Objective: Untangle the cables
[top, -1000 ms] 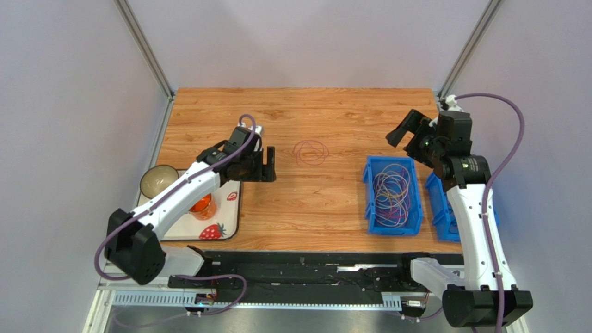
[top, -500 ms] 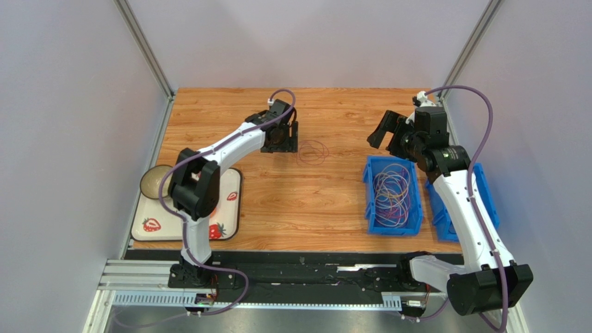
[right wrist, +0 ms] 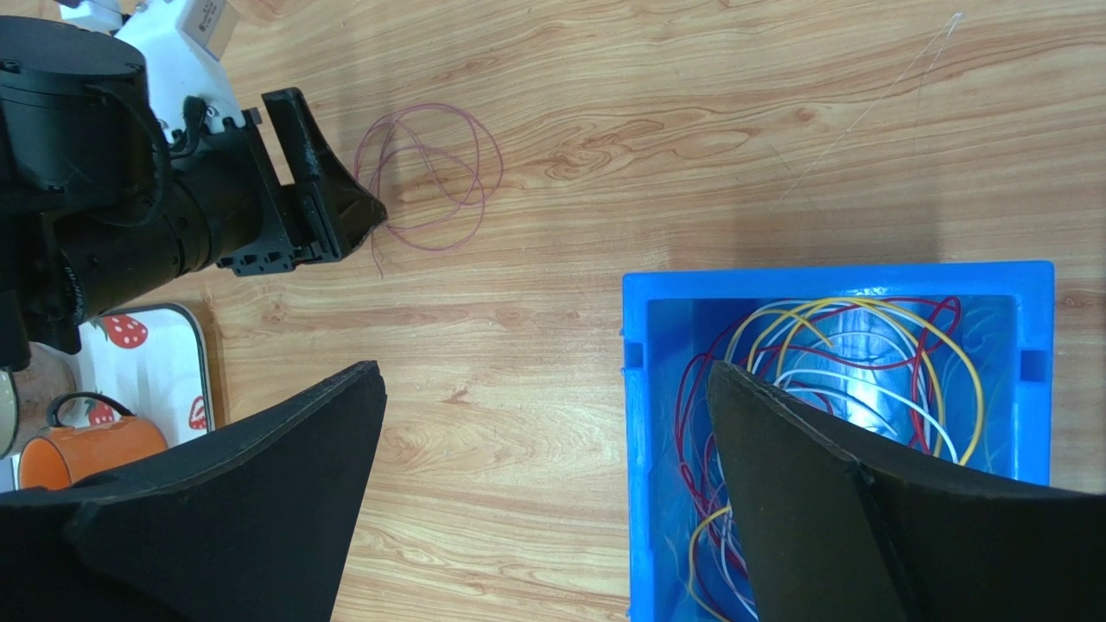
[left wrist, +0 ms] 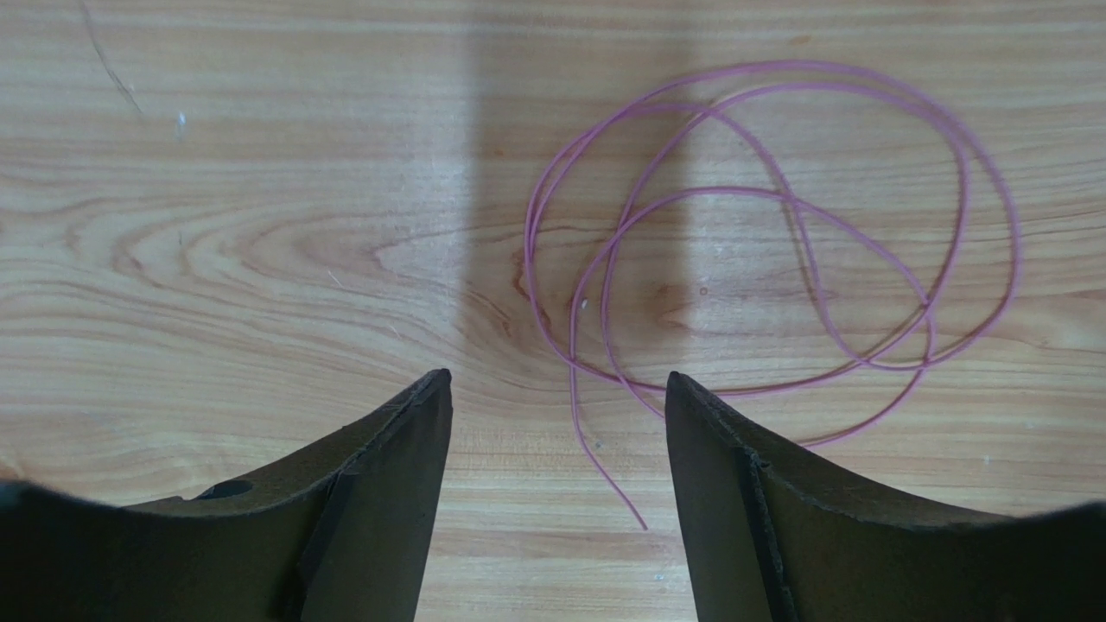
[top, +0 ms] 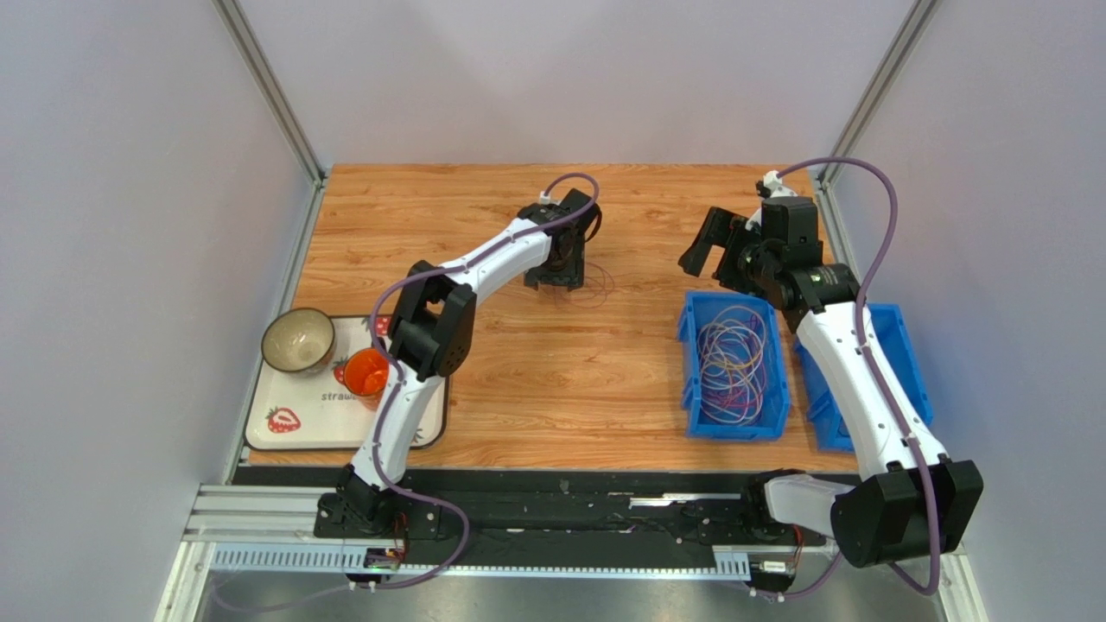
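A loose purple cable [left wrist: 574,357] lies coiled on the wooden table. My left gripper [left wrist: 558,389] hovers at its near edge, open, with the cable's free tail on the wood between the fingers and touching neither. In the top view this gripper [top: 561,270] covers part of that loop. Several more cables [top: 731,357], red, yellow, white and purple, lie tangled in a blue bin [top: 688,389]. My right gripper [top: 717,250] hangs wide open and holding nothing above the bin's far left corner. Its wrist view shows the bin rim [right wrist: 831,276], the tangle [right wrist: 844,350] and the purple loop [right wrist: 429,175].
A white strawberry-print tray [top: 292,417] at the table's left edge carries a bowl [top: 297,340] and an orange mug [top: 366,373]. A second blue bin [top: 909,363] stands right of the first, partly under the right arm. Metal frame posts rise at the far corners.
My left arm swung right and away from the tray to the purple loop, its jaws narrowing a little. The right gripper drifted left toward the bin's far end.
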